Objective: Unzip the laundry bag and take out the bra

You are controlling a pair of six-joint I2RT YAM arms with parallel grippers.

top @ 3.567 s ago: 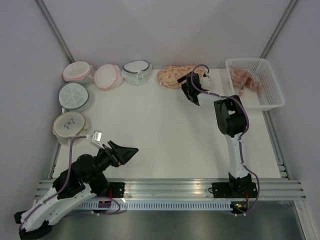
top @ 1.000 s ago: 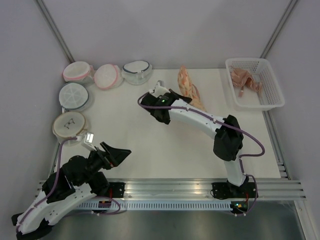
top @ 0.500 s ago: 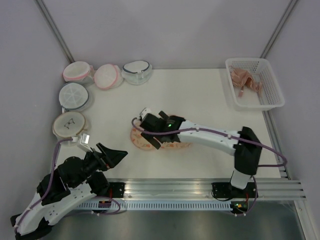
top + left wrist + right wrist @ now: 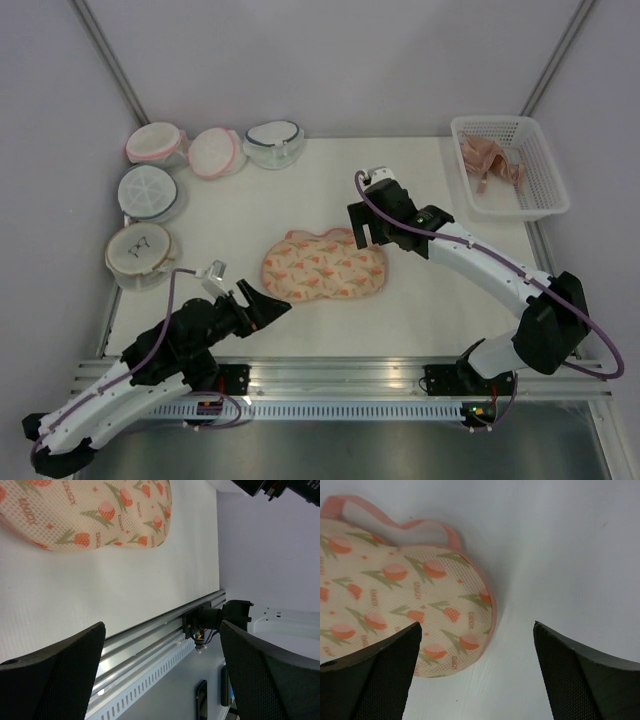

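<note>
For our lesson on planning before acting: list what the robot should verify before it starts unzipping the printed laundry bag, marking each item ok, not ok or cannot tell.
1. The laundry bag lies flat on the table, held by neither gripper: ok.
2. The right gripper is open, at the bag's far right end: ok.
3. The left gripper is open, by the bag's near left end: ok.
4. The zip pull is located: cannot tell; only the pink edge shows.
5. The bra is in view: not ok.
</note>
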